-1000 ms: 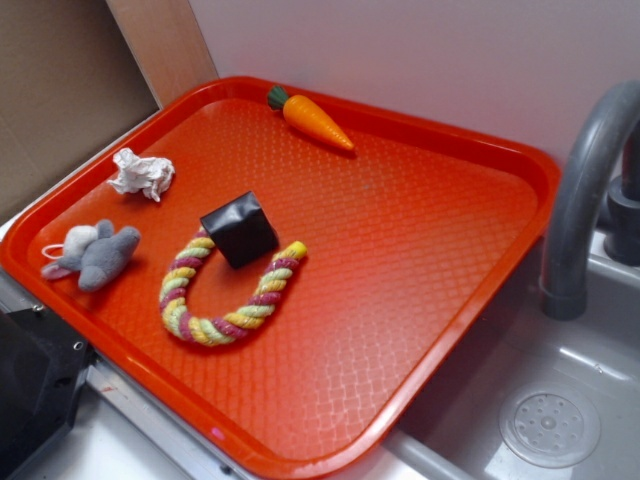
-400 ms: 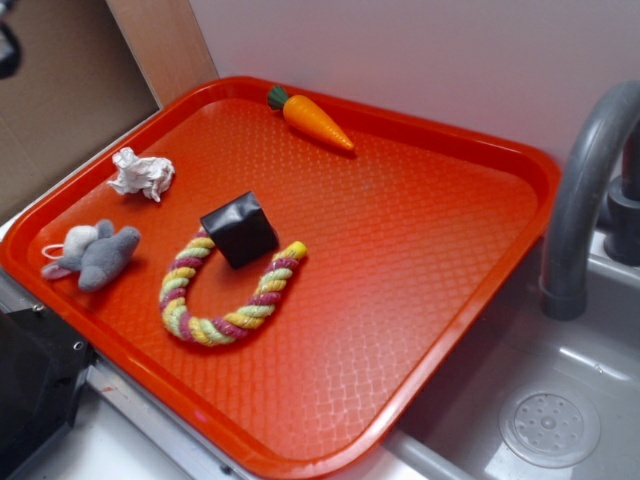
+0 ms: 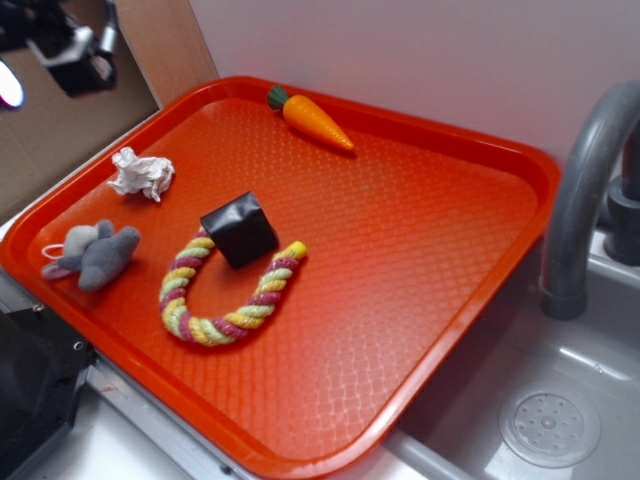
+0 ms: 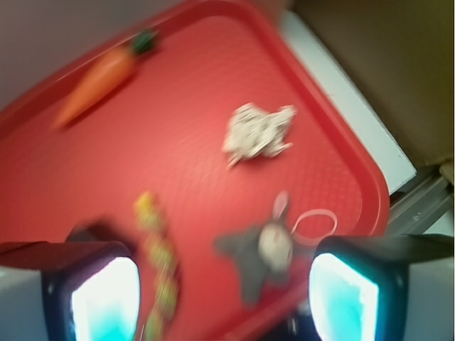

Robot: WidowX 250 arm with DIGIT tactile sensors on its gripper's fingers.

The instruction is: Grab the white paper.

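Observation:
The white paper [image 3: 141, 174] is a small crumpled wad lying on the orange tray [image 3: 420, 250] near its far left edge. It also shows in the blurred wrist view [image 4: 257, 132], ahead of the fingers. My gripper [image 3: 62, 45] hangs high at the top left of the exterior view, above and to the left of the paper, not touching it. In the wrist view my gripper [image 4: 224, 298] is open and empty, its two fingers wide apart over the tray's left side.
A grey-and-white plush mouse [image 3: 92, 254] lies near the tray's left corner. A black cube [image 3: 239, 229] sits on a striped rope toy [image 3: 228, 290]. A toy carrot [image 3: 310, 117] lies at the back. A grey faucet [image 3: 585, 190] and sink [image 3: 545, 420] stand at the right.
My gripper has come into the exterior view at the top left and moved rightward and down toward the tray. The objects on the tray have not moved.

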